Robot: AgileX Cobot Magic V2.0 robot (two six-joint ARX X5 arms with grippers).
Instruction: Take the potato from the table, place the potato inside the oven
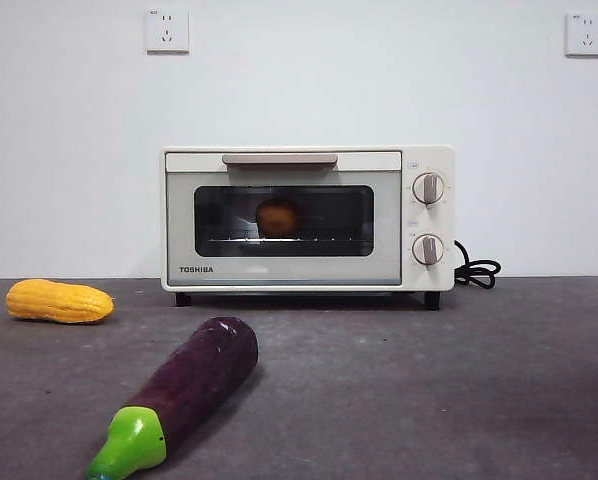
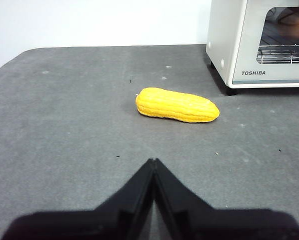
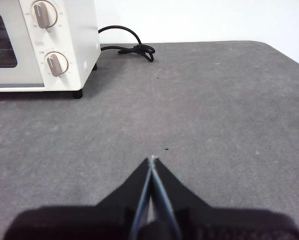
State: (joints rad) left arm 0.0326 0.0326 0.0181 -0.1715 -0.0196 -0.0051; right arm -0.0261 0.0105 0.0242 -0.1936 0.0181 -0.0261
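**Potato inside the closed oven, both arms held low and idle**

The worktop [image 1: 459, 390] is a dark grey mottled surface running back to a white wall. The oven [image 1: 307, 220] stands at its far edge, door closed, beige handle along the top and two knobs on the side where its black cord [image 1: 476, 270] coils out.

The eggplant [image 1: 184, 393] lies in front of the oven, well apart from it, angled with its green stem pointing away from the oven. The corn cob [image 1: 59, 301] rests on its side off the oven's knobless end, near but not touching.

The potato [image 1: 278, 216] sits on the wire rack inside the oven, seen through the glass, roughly central behind the door.

The left gripper [image 2: 153, 161] hangs low over bare worktop, aimed toward the corn and the oven's corner, fingers pressed together on nothing. The right gripper [image 3: 152, 159] is likewise low, pointing past the oven's knob end, fingers closed and empty.
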